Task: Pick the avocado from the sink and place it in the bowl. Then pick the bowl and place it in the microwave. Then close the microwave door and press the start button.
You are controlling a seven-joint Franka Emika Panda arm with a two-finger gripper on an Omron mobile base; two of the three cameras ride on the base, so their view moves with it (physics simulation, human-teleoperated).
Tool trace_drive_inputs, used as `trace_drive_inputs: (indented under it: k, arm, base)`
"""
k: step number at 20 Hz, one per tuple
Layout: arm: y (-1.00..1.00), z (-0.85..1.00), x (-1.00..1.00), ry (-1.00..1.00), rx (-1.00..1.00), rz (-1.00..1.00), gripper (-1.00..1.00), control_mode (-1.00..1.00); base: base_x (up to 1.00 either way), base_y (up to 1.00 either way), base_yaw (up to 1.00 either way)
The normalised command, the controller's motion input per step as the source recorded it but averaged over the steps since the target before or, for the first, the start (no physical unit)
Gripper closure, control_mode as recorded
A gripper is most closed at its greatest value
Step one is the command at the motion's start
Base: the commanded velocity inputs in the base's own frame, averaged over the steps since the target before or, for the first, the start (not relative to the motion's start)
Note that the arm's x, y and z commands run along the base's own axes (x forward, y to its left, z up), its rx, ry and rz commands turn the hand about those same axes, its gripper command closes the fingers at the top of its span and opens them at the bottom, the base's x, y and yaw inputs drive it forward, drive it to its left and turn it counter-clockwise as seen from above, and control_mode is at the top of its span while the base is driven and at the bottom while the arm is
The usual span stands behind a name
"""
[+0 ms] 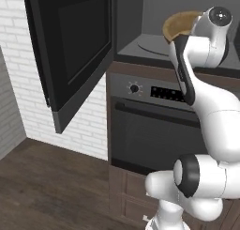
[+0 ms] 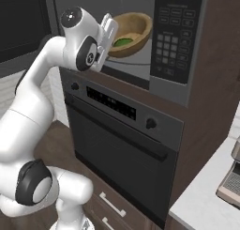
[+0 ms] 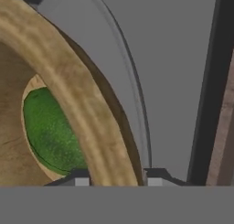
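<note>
Hand view, near to far: gripper (image 3: pixel 114 178) fingers pinching the wooden bowl (image 3: pixel 77 104) rim between them, carrying it tilted; avocado (image 3: pixel 50 131) lying inside, beside the fingers; microwave (image 3: pixel 178 72) grey interior and turntable plate (image 3: pixel 123 67) waiting beyond for set-down.

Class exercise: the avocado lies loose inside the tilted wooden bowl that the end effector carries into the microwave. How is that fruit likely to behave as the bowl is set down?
The avocado looks round and unrestrained, so it may roll. The bowl is tilted, so the fruit probably settles toward the low side. The raised rim likely keeps it in.
</note>
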Motion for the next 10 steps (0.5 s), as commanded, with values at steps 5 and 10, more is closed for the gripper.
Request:
trace_drive_inputs:
  k: [5, 10]
  arm:
    - [0.0, -0.1, 0.11, -0.18, 0.0, 0.0, -1.0, -1.0]
    - [0.08, -0.03, 0.0, -0.4, 0.0, 0.0, -1.0, -1.0]
  base:
    - [0.0, 0.0, 0.0]
    - [0.0, 0.0, 0.0]
